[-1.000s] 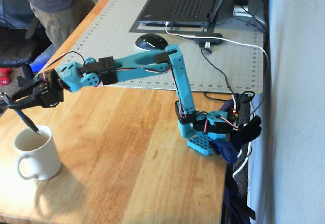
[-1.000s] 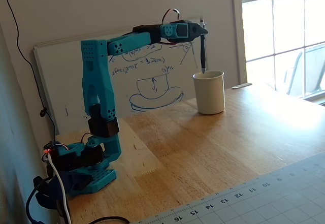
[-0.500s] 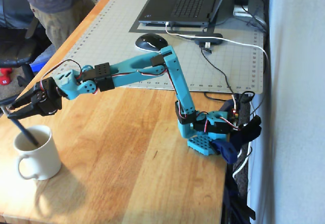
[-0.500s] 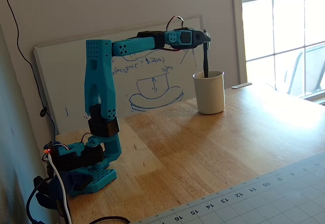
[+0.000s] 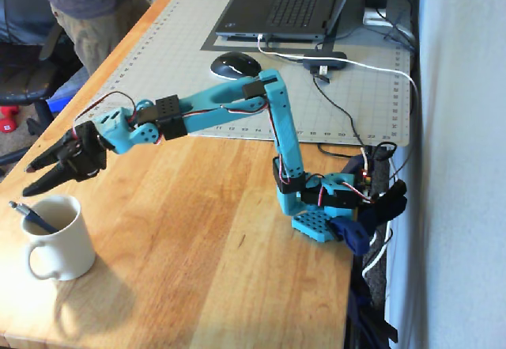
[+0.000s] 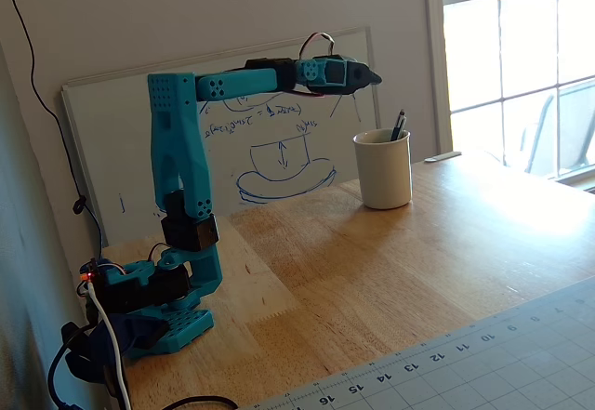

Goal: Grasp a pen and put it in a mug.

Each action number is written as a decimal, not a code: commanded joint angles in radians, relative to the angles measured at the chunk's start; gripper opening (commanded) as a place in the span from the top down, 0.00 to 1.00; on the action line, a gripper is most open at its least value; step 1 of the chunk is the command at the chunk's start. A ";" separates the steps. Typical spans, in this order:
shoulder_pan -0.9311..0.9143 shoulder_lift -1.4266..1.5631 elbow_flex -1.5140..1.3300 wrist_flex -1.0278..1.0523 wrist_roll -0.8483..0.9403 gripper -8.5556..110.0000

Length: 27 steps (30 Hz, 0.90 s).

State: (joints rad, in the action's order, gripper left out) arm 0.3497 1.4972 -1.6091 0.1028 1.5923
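one slim dark pen (image 5: 32, 218) is leaning inside one cream-white ceramic mug (image 5: 58, 246) on the wooden bench (image 5: 198, 238), its end sticking above the rim; the single black gripper (image 5: 32, 176) is hovering beside it, slightly spread, holding nothing.

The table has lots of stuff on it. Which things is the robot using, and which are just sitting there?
Using:
pen, leaning inside the mug
mug
gripper, empty, above the mug

Just sitting there:
laptop
mouse
cutting mat
whiteboard
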 commanded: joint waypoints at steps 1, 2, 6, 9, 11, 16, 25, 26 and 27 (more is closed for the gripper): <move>-0.035 0.224 -0.035 -0.029 -0.232 0.72; -0.038 0.253 -0.063 -0.029 -0.319 0.72; -0.075 0.377 -0.210 -0.029 -0.687 0.72; -0.114 0.494 -0.356 -0.029 -0.957 0.72; -0.149 0.583 -0.462 -0.032 -1.109 0.72; -0.247 0.801 -0.762 -0.032 -1.358 0.72; -0.344 1.221 -1.167 0.055 -1.404 0.78; -0.353 1.256 -1.206 0.089 -1.401 0.80; -0.356 1.299 -1.233 0.124 -1.399 0.82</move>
State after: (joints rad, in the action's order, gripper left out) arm 0.0107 2.6354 -2.7826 0.1565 0.1963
